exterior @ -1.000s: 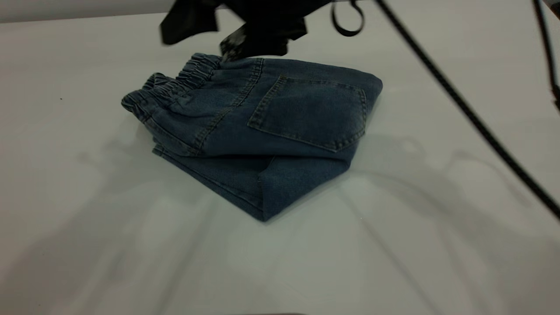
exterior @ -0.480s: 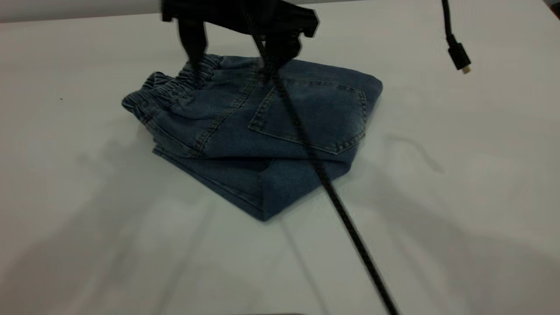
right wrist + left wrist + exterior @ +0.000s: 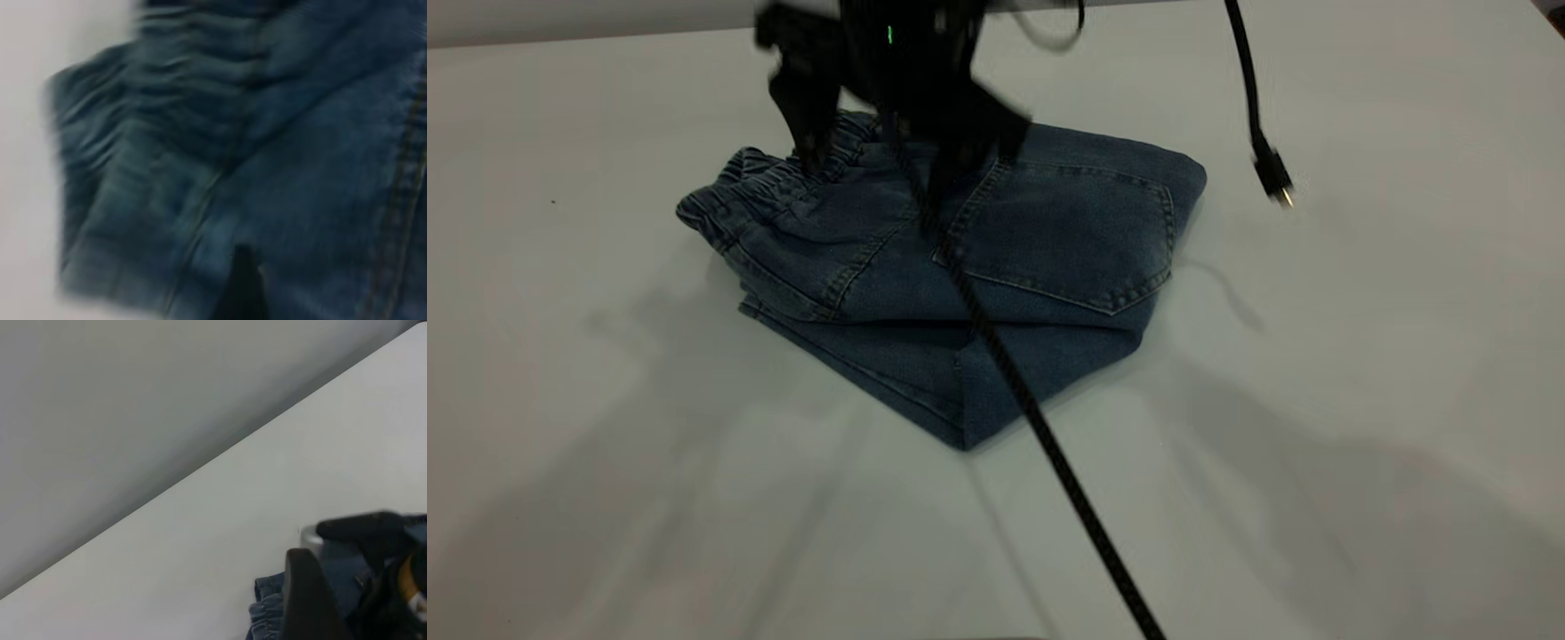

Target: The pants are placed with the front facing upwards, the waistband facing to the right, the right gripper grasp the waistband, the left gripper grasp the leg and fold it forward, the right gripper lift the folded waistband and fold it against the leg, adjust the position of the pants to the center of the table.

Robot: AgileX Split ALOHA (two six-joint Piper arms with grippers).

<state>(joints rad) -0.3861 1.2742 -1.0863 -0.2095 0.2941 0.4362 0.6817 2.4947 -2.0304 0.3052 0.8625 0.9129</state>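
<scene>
Pants: folded into a compact bundle, lying flat near the middle of the surface. Back side is up, and the patch pocket with tan stitching faces the camera. The waistband sits at the far-left end of the bundle, gathered and ruffled, and part of it rides up over the layers below. A folded corner of the lower layer points toward the near edge.

My right hand: low over the far side of the bundle, fingers spread wide and holding nothing. One finger comes down at the waistband's far end, touching or just above it; I cannot tell which. The other finger is over the seam just beside the pocket's upper corner. In the right wrist view, denim fills the frame, with the ruffles and one dark fingertip close over the cloth.

A black braided cable runs down in front of my right hand across the pocket's near corner and over the surface toward the near edge. A second cable hangs to the right of the pants, its plug clear of the cloth.

My left hand: not found in any view. Its wrist camera looks across bare surface, with my right hand and the waistband end of the pants in one corner.
</scene>
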